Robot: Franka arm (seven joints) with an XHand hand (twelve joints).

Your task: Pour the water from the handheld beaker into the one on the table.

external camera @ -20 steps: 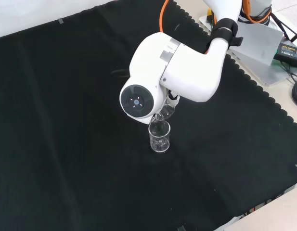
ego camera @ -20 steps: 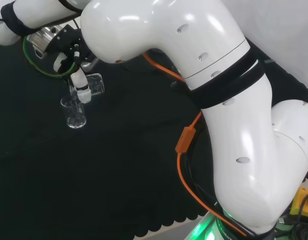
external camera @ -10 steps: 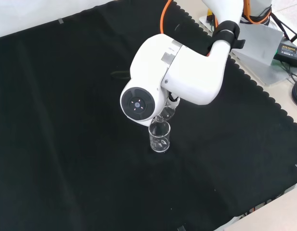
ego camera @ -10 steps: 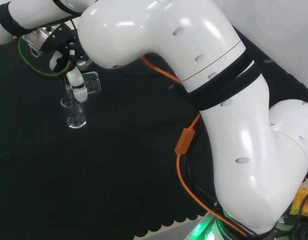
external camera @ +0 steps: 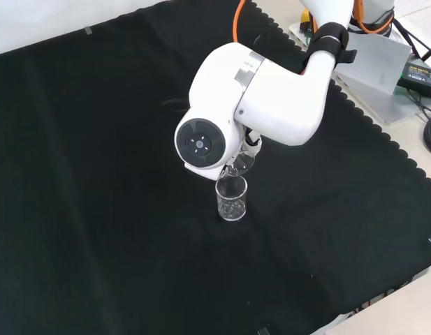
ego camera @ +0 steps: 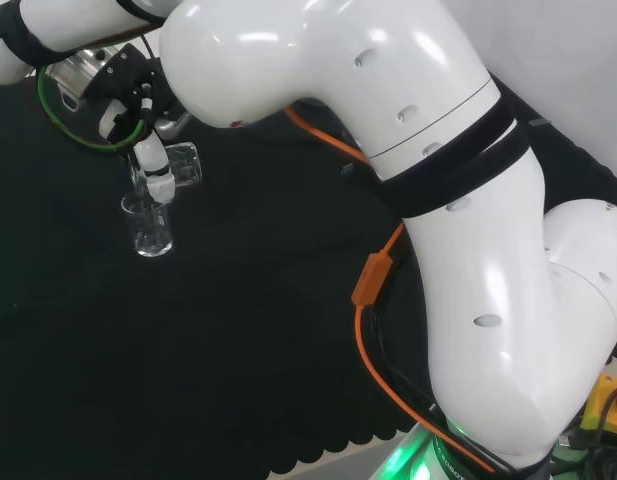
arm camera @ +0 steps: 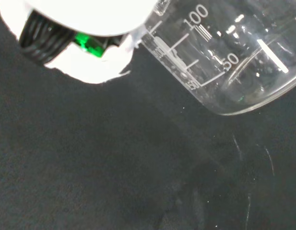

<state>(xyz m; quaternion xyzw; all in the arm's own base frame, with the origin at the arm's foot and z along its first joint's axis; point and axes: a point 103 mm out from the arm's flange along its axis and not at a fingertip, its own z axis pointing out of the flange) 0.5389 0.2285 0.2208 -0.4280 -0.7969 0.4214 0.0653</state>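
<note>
Handheld beaker (ego camera: 178, 166) tilts in robot hand (ego camera: 153, 160) over table beaker (ego camera: 150, 226).

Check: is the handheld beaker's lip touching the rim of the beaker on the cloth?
Cannot tell. In the head view the hand holds the tilted handheld beaker over the standing beaker; fingers and clear glass hide any contact.

Between the earliest head view and now, the hand (ego camera: 138, 105) is shifted a little to the left and up, and the handheld beaker (ego camera: 178, 166) is carried with it, so its base now sits higher and nearer the hand. In the front view the arm's big white link (external camera: 260, 98) is raised slightly compared with half a second ago.
</note>
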